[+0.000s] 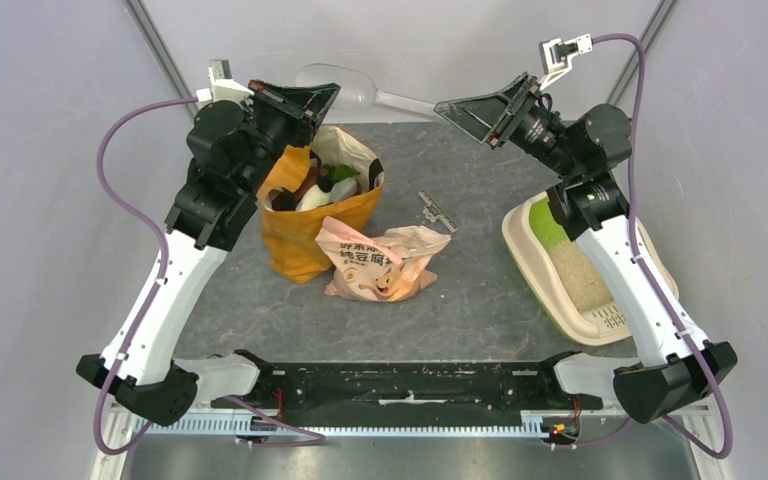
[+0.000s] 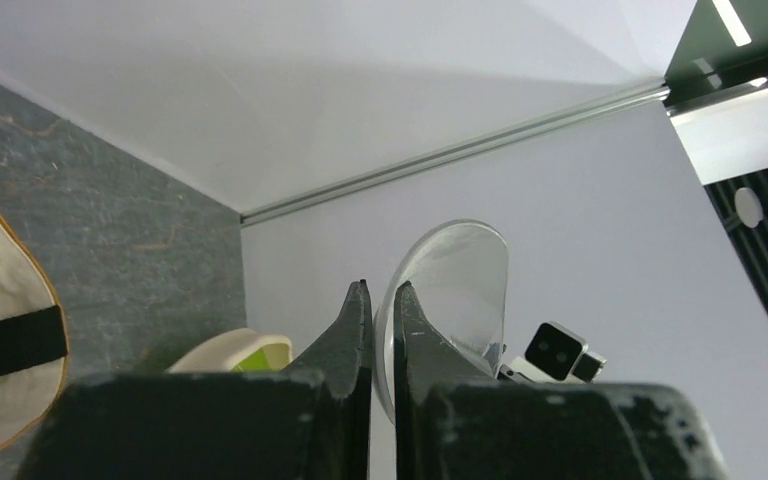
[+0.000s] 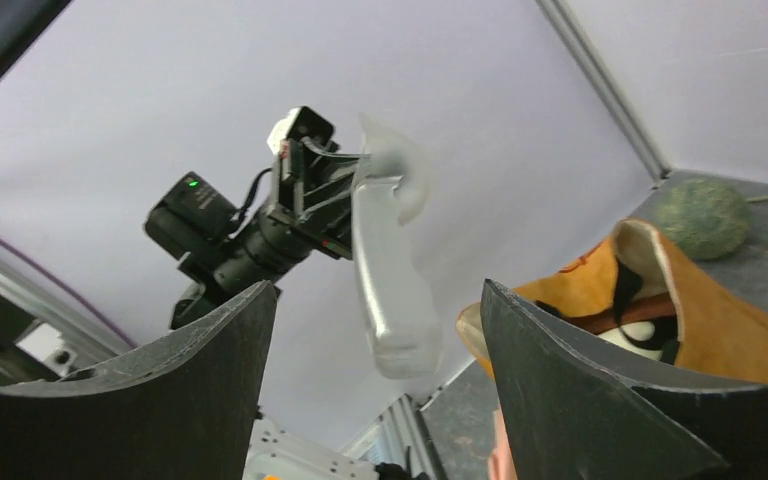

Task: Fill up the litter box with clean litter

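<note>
Far left, raised above the worktop (image 1: 480, 290): left tool (image 1: 328, 93), pinching a clear plastic scoop (image 1: 352, 86) at its bowl end, handle pointing right. Below it: orange bag (image 1: 305, 235), upright, mouth open, items inside. Just beside it, to the right: printed pink-and-white pouch (image 1: 380, 262), standing upright. Centre-right, aloft: right tool (image 1: 465, 122), spread wide, tips near the end of the scoop's handle. Far right, on the worktop: litter box (image 1: 516, 240), bare green floor at far end, clean litter (image 1: 572, 266) inside, partly hidden by the right arm.
</note>
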Controlling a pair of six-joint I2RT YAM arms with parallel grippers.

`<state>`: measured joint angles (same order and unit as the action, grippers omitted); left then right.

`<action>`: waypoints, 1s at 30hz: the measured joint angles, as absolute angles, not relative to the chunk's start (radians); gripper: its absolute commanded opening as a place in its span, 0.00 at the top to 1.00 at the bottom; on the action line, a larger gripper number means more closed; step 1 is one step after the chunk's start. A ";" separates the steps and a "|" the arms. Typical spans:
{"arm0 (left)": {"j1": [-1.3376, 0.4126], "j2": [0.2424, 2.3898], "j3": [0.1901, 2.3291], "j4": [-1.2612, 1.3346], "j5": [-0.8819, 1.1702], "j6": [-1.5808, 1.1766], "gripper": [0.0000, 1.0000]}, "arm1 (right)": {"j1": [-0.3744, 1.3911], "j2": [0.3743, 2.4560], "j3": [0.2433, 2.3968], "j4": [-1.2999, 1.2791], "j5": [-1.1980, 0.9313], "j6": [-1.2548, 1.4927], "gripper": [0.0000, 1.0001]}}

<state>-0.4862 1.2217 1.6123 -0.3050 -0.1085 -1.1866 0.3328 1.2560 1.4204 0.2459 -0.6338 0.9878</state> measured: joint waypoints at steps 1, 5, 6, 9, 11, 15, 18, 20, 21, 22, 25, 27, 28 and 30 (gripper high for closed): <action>-0.485 1.224 1.612 -0.304 -0.101 -1.206 0.98 | 0.339 1.257 1.423 0.252 -0.634 0.997 0.24; -0.484 1.226 1.612 -0.304 -0.091 -1.252 0.98 | 0.366 1.259 1.424 0.266 -0.636 1.023 0.33; -0.484 1.226 1.612 -0.303 -0.086 -1.261 0.98 | 0.374 1.262 1.424 0.269 -0.637 1.028 0.35; -0.484 1.228 1.612 -0.303 -0.072 -1.272 0.98 | 0.390 1.272 1.426 0.270 -0.642 1.032 0.41; -0.484 1.229 1.610 -0.302 -0.067 -1.275 0.98 | 0.392 1.280 1.430 0.269 -0.643 1.032 0.42; -0.484 1.229 1.596 -0.290 -0.054 -1.275 0.98 | 0.392 1.295 1.441 0.267 -0.640 1.032 0.45; -0.484 1.229 1.588 -0.289 -0.046 -1.275 0.98 | 0.392 1.301 1.448 0.261 -0.639 1.032 0.28; -0.484 1.229 1.583 -0.286 -0.042 -1.275 0.98 | 0.393 1.305 1.457 0.252 -0.639 1.026 0.10; -0.484 1.229 1.581 -0.283 -0.043 -1.275 0.98 | 0.393 1.306 1.461 0.244 -0.640 1.023 0.07; -0.484 1.229 1.580 -0.281 -0.043 -1.275 0.98 | 0.389 1.306 1.463 0.237 -0.641 1.018 0.06; -0.476 1.225 1.577 -0.281 -0.049 -1.274 0.98 | 0.335 1.305 1.502 0.136 -0.674 0.961 0.05; -0.461 1.214 1.563 -0.281 -0.051 -1.272 0.98 | 0.226 1.304 1.554 0.014 -0.707 0.899 0.04; -0.449 1.208 1.553 -0.281 -0.051 -1.271 0.98 | 0.151 1.301 1.568 -0.025 -0.736 0.876 0.03; -0.431 1.199 1.538 -0.281 -0.051 -1.269 0.98 | -0.013 1.289 1.574 -0.118 -0.781 0.818 0.03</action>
